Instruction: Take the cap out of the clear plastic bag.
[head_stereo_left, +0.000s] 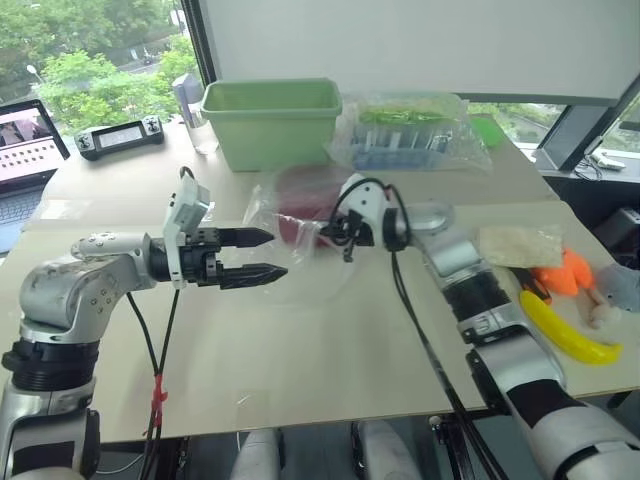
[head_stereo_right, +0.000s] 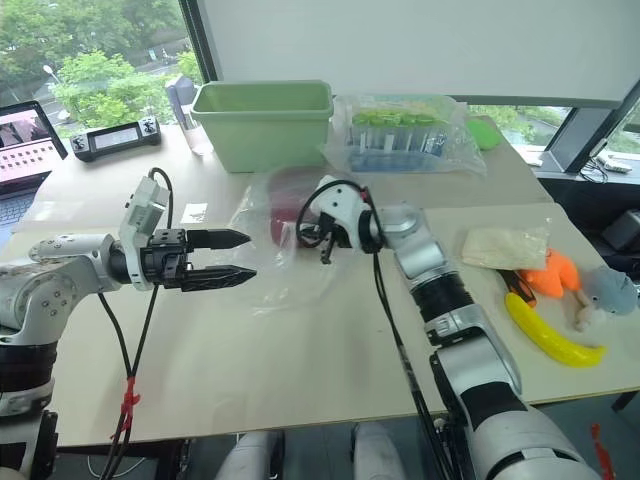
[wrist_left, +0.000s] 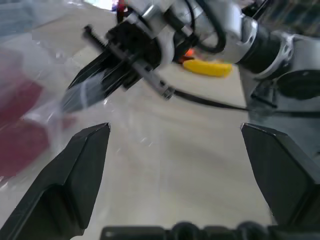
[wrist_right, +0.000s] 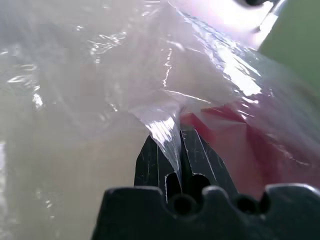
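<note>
Right wrist view: right gripper (wrist_right: 177, 145) pinches the clear plastic bag (wrist_right: 165, 90)'s edge; cap (wrist_right: 235, 140) just beyond. Left gripper (head_stereo_left: 262, 255) gapes empty nearby.

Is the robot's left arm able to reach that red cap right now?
Probably not directly: the cap lies inside the clear plastic bag, whose film the shut right gripper pinches. The open left gripper hovers just outside it.

The cap (head_stereo_left: 300, 205) lies inside the clear plastic bag (head_stereo_right: 275, 250) at the table's (head_stereo_left: 330, 370) middle, in front of the tub (head_stereo_left: 270, 120). The left gripper (head_stereo_left: 262, 255) is just left of the bag, the right gripper (head_stereo_right: 305, 232) at its right edge. A banana (head_stereo_left: 565, 335) lies far right.
</note>
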